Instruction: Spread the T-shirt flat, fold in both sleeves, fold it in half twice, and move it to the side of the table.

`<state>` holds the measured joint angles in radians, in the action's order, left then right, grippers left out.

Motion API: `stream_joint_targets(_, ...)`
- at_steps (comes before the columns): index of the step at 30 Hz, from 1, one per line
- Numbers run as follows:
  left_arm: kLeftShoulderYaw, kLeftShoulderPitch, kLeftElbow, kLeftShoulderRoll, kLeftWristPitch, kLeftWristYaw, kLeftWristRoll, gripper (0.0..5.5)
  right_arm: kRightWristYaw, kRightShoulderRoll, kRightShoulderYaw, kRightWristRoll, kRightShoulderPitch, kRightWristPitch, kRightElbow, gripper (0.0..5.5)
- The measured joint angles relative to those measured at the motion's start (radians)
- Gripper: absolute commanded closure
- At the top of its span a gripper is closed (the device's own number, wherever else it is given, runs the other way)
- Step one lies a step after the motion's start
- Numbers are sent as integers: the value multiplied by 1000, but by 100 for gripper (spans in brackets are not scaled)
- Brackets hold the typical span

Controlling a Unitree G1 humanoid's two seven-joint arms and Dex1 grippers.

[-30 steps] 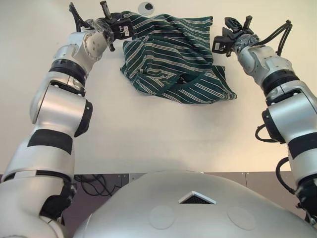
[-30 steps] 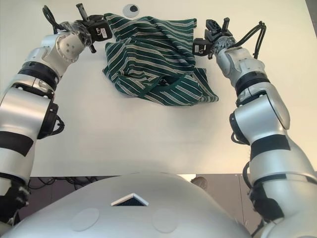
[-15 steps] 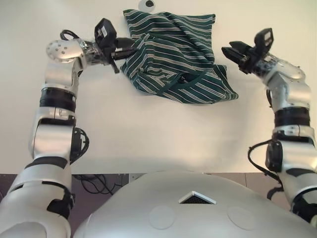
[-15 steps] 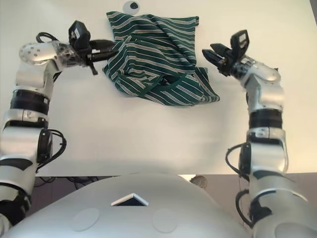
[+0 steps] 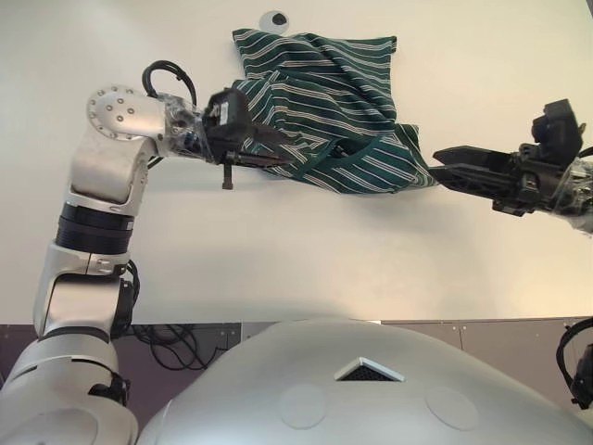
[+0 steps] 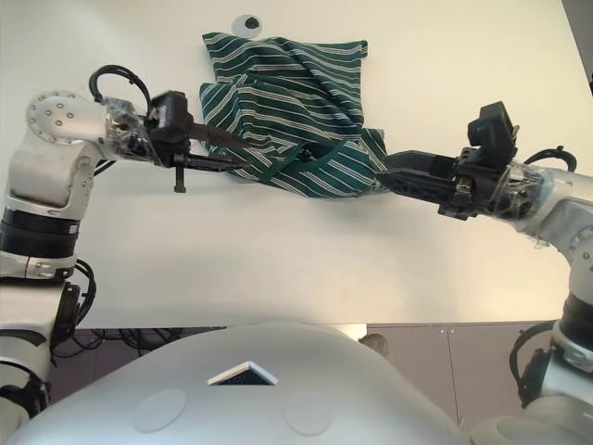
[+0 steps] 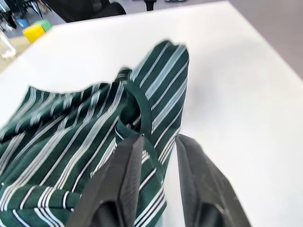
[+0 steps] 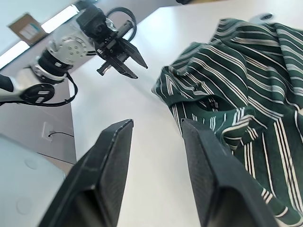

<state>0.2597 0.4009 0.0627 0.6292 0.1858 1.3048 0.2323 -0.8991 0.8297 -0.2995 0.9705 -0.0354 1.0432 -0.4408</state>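
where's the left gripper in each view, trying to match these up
Left eye view: left gripper centre-left, at the T-shirt's left edge.
Right eye view: gripper centre-left, same edge.
Left wrist view: gripper in the foreground, shirt fabric seen between its fingers.
Right wrist view: gripper farther off, beside the shirt.
Shared landmark: the dark neckband.

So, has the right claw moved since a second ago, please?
Yes: right claw came nearer, from the T-shirt's far corner to its near corner.

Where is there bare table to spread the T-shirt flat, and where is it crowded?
Widest bare table lies between the crumpled T-shirt and the near edge; bare strips flank it. Crowded at the shirt's near corners, by the left hand and right hand, and its far edge, by a round disc.
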Motion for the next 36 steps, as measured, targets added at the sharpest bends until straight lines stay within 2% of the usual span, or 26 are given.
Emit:
stream_joint_targets(7,34,93,177,-83,-171,-51,-91,431,61,-2,104,-118,-10,-98,-4,364)
stream_joint_targets(11,101,102,273,-65,-237,-27,-194,431,67,-1,114,-138,-8,-116,1,364)
stream_joint_targets(15,114,119,326,-52,-261,-14,-231,431,74,0,114,-140,5,-126,11,364)
stream_joint_targets(22,116,157,420,-81,-315,-43,-271,524,89,-1,114,-139,6,-126,11,364)
stream_joint_targets(24,116,157,429,-81,-315,-39,-271,549,89,0,113,-139,6,-126,11,364)
stream_joint_targets(29,94,158,425,-86,-278,-23,-243,549,85,2,111,-149,4,-142,17,364)
stream_joint_targets(36,-64,148,192,-43,-4,24,-10,549,72,5,158,-261,-41,-228,30,364)
